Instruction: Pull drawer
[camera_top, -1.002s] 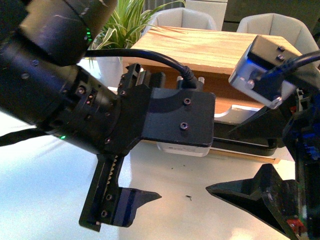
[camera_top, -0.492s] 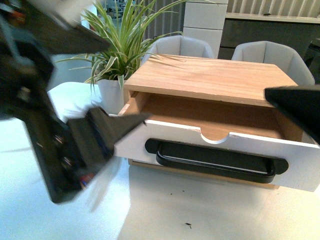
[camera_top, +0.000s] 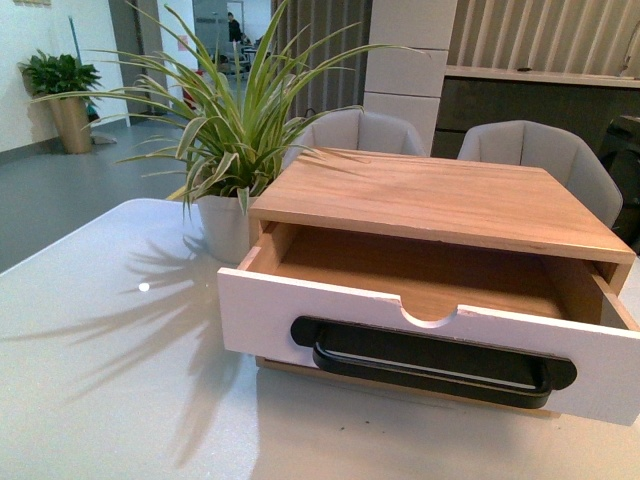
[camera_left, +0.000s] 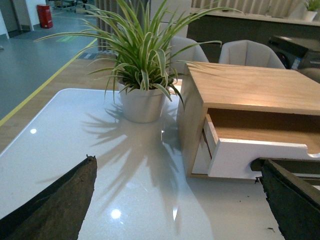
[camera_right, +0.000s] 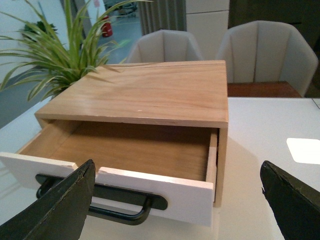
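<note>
The drawer (camera_top: 300, 310) stands pulled out of a wooden cabinet (camera_top: 440, 195) on the white table. It has a white front, a long black bar handle (camera_top: 430, 365), a half-round notch (camera_top: 430, 318) and a bare light wood inside. Neither arm shows in the front view. In the left wrist view my left gripper (camera_left: 175, 200) is open over the table, left of the drawer (camera_left: 250, 155) and apart from it. In the right wrist view my right gripper (camera_right: 177, 200) is open in front of the drawer (camera_right: 165, 192), holding nothing; the handle (camera_right: 120, 207) is clear of both fingers.
A spider plant in a white pot (camera_top: 225, 225) stands at the cabinet's left side. Two grey chairs (camera_top: 540, 155) are behind the table. A white square patch (camera_right: 304, 150) lies on the table to the cabinet's right.
Both arms filled the front view a second ago and have swung out of it. The drawer stands open with nothing touching it.
</note>
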